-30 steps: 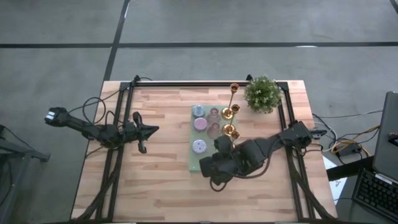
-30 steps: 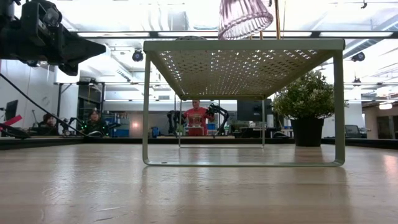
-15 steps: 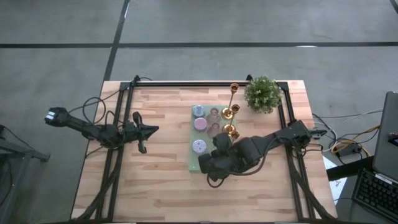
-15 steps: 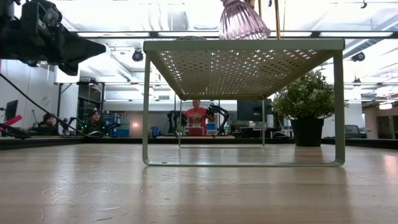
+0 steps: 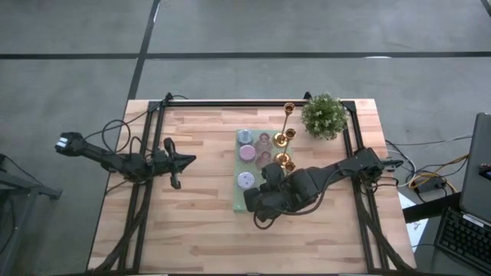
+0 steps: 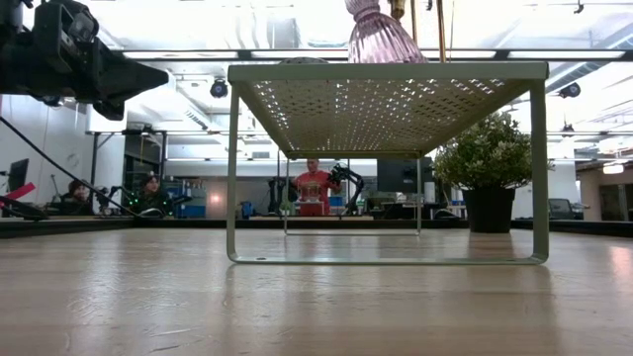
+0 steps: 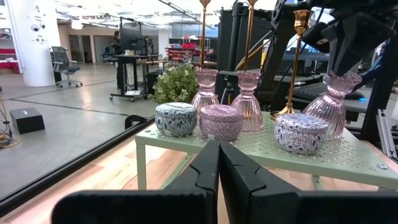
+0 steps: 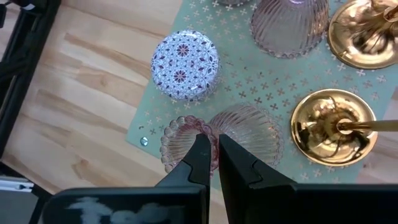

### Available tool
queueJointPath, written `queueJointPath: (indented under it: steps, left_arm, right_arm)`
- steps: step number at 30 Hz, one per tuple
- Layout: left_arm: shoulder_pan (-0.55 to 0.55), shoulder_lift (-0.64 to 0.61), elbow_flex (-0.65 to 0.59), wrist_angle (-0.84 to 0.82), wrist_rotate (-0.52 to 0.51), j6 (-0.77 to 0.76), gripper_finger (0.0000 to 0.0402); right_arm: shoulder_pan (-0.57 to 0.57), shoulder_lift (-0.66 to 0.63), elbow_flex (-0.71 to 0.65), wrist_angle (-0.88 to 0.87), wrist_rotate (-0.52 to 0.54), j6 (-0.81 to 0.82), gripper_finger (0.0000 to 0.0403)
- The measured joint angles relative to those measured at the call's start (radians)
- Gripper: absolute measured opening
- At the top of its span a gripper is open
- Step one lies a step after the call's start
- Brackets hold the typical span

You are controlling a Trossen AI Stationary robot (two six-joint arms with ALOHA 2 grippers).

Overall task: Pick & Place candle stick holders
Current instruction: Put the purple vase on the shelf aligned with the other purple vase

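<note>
On the mat (image 8: 163, 112); right gripper (image 8: 209, 144) pinching pink holder (image 8: 239, 130).

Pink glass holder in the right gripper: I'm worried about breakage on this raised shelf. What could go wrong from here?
1. The right gripper pinches only the thin rim of the pink glass holder, which looks tilted: it could slip or topple.
2. It is near the edge of the green shelf, so a topple might send it off.
3. The gold holder and the patterned tin stand close; either could be knocked.
</note>
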Motion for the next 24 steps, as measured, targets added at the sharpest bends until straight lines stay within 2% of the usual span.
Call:
queueJointPath:
  steps: [12, 24]
  left_arm:
    - [0.0, 0.0, 0.0, 0.0, 0.0, 0.0, 0.0014]
    - [0.0, 0.0, 0.0, 0.0, 0.0, 0.0, 0.0016]
  right_arm:
    - [0.001, 0.0, -0.014, 0.001, 0.001, -0.002, 0.001]
    - [0.001, 0.0, -0.016, -0.003, -0.006, -0.04, 0.0045]
